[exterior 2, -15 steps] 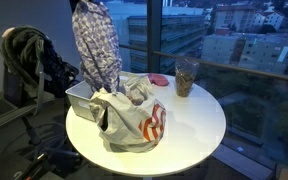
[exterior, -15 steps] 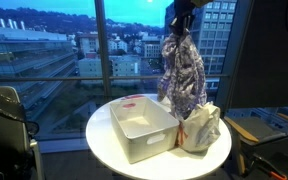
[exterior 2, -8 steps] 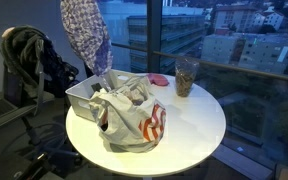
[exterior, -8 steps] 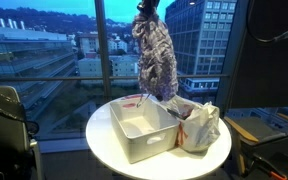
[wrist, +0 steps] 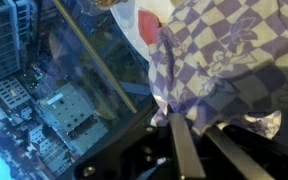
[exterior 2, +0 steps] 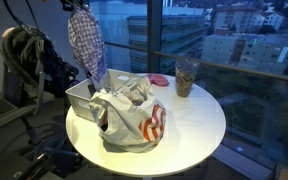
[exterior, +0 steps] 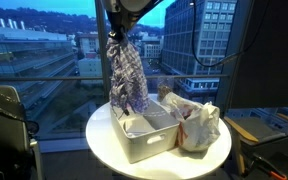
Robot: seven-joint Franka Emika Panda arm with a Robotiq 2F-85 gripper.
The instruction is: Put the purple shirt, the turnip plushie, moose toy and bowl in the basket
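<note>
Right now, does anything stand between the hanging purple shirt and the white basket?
Nothing visible. The purple shirt hangs from the shut gripper over the basket, whose top is open; the white bag sits beside it.

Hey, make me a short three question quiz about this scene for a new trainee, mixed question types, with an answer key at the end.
1. True or false: the gripper is shut on the purple shirt.
2. The shirt's lower end hangs over: A) the basket, B) a sink, C) a drawer.
3. Fill in: the top of the table is ___ in shape.
Key: 1 true; 2 A; 3 round.
</note>
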